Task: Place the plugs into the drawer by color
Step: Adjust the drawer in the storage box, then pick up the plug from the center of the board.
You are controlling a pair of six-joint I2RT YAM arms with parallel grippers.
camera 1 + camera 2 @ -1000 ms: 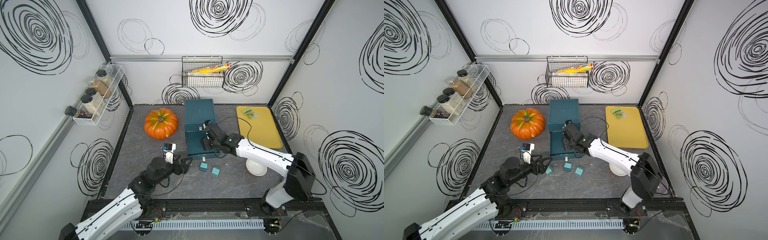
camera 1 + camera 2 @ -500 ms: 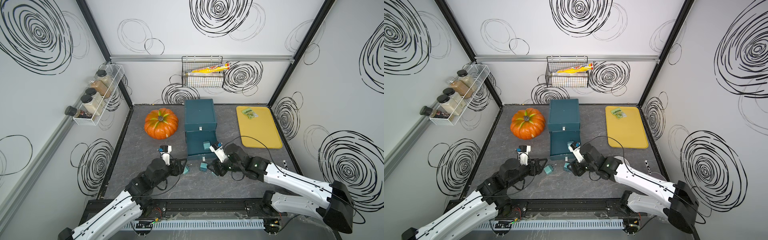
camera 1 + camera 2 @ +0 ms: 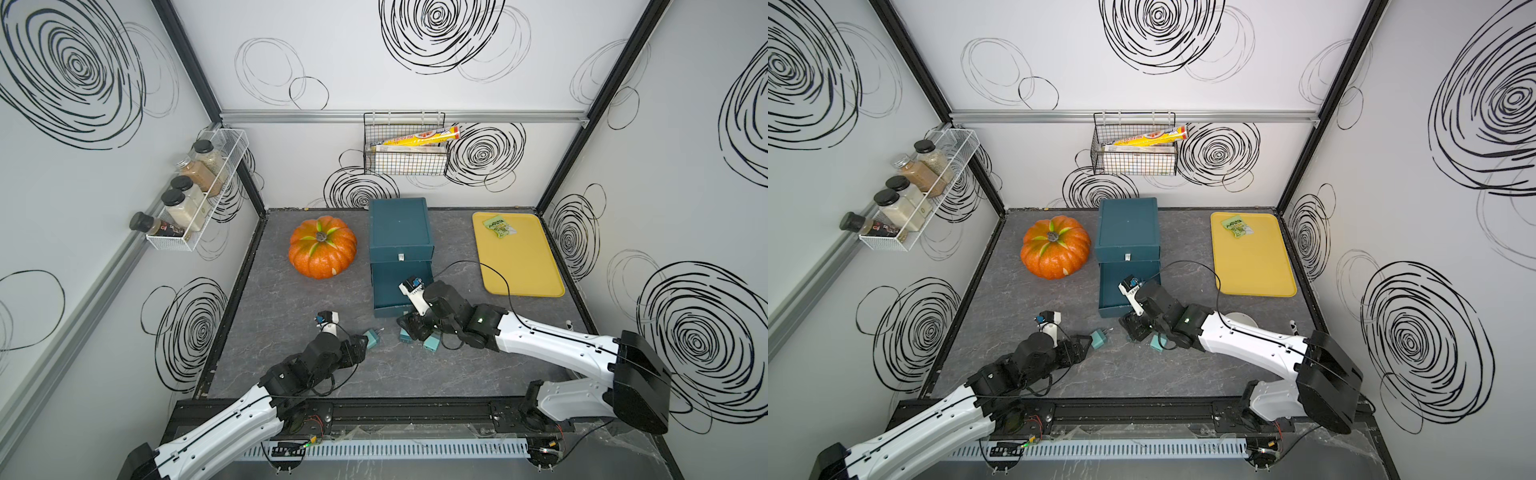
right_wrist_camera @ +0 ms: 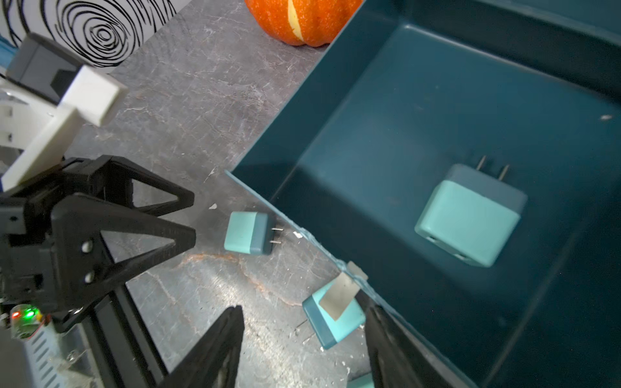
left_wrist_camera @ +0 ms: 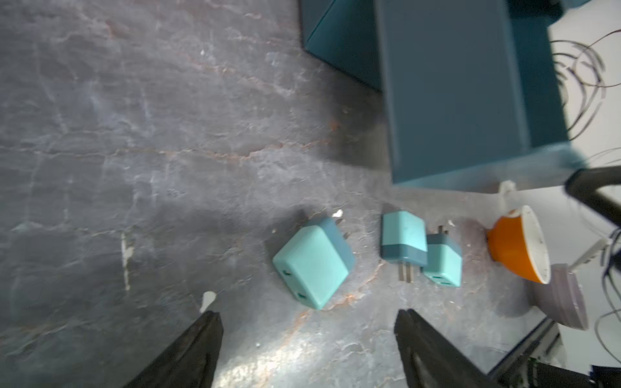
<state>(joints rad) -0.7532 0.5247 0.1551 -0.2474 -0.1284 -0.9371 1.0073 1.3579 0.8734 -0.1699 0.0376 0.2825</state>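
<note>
Hovering spread and empty, left fingers (image 5: pixel 188 352) and right fingers (image 4: pixel 215 352) face three teal plugs (image 5: pixel 403 238) lying on the desk (image 5: pixel 134 134) just before the open drawer (image 4: pixel 403 100), where one teal plug (image 4: pixel 470 215) sits inside; no pink plugs show.

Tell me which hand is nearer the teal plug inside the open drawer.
Right. The right hand is at the drawer's front edge, close to the plug; the left hand is farther out, beside another teal plug.
</note>
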